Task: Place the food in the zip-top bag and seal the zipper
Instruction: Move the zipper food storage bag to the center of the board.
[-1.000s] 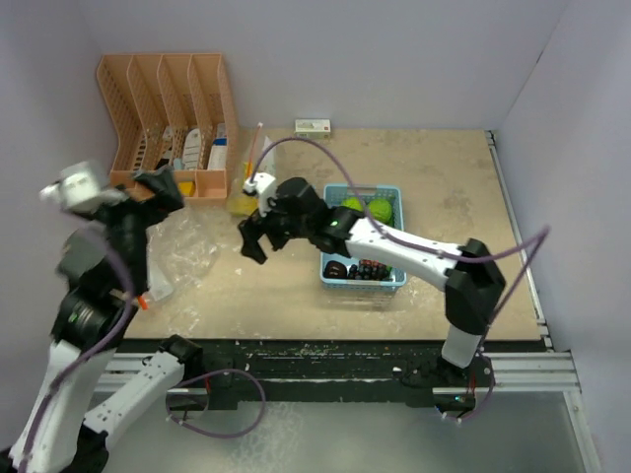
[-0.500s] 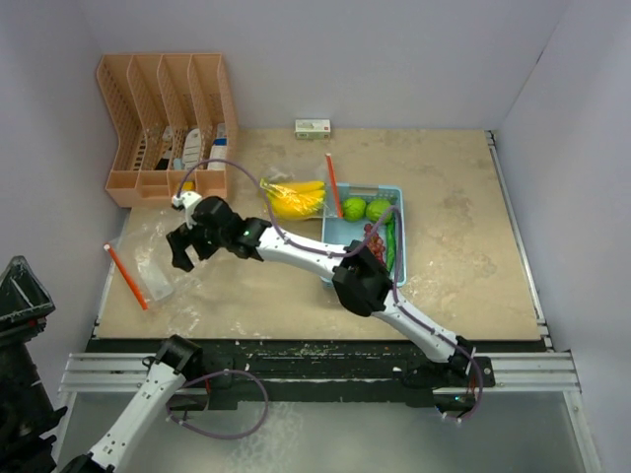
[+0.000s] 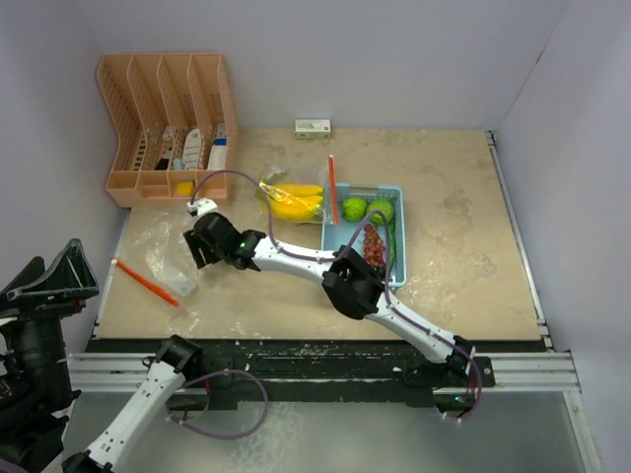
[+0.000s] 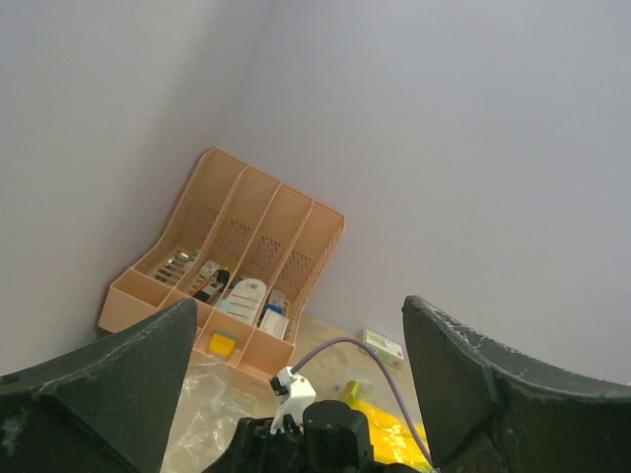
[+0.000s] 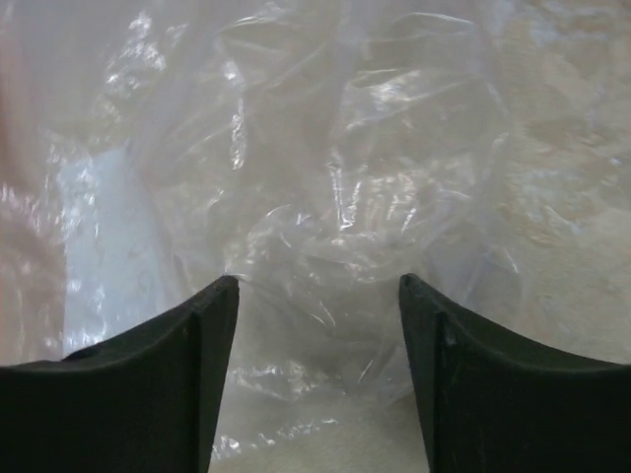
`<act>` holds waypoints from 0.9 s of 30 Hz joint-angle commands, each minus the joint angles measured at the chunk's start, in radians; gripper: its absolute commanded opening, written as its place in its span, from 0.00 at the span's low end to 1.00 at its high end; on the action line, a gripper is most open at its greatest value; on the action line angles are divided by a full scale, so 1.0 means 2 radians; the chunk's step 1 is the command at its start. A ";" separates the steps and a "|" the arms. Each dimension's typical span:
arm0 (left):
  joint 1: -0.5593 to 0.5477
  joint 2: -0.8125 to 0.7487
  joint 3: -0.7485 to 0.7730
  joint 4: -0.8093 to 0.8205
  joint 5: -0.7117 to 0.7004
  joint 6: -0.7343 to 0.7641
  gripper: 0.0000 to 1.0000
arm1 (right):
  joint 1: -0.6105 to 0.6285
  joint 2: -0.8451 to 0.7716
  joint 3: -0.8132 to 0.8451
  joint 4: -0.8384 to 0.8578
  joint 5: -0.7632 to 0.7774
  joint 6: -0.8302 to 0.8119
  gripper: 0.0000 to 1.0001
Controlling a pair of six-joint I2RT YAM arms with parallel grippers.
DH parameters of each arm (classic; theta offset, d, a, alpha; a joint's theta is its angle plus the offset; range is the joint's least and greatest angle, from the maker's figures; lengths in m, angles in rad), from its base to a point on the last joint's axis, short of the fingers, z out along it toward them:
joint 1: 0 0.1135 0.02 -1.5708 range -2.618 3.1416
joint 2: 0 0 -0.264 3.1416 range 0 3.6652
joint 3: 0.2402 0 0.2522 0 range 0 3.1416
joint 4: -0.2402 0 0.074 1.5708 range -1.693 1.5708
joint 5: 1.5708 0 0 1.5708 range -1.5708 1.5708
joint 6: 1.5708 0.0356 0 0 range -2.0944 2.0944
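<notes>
Both spread wide, right claw [image 5: 317, 286] over the crumpled bag [image 5: 325, 168], left claw [image 4: 298, 320] half cut off.

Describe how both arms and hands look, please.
The left arm and right arm have white shells, black joints and looping purple cables. The left hand and right hand are black, each with two broad wedge-shaped fingers, scuffed pale at the edges.

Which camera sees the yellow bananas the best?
The top external view: the whole yellow banana bunch shows beside the blue basket. The left wrist view catches only a yellow sliver at its bottom edge. The right wrist view shows only clear plastic.
</notes>
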 commanded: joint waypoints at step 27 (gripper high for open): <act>-0.002 0.055 -0.026 -0.004 0.086 -0.025 0.89 | -0.018 -0.456 -0.566 0.113 0.160 -0.126 0.74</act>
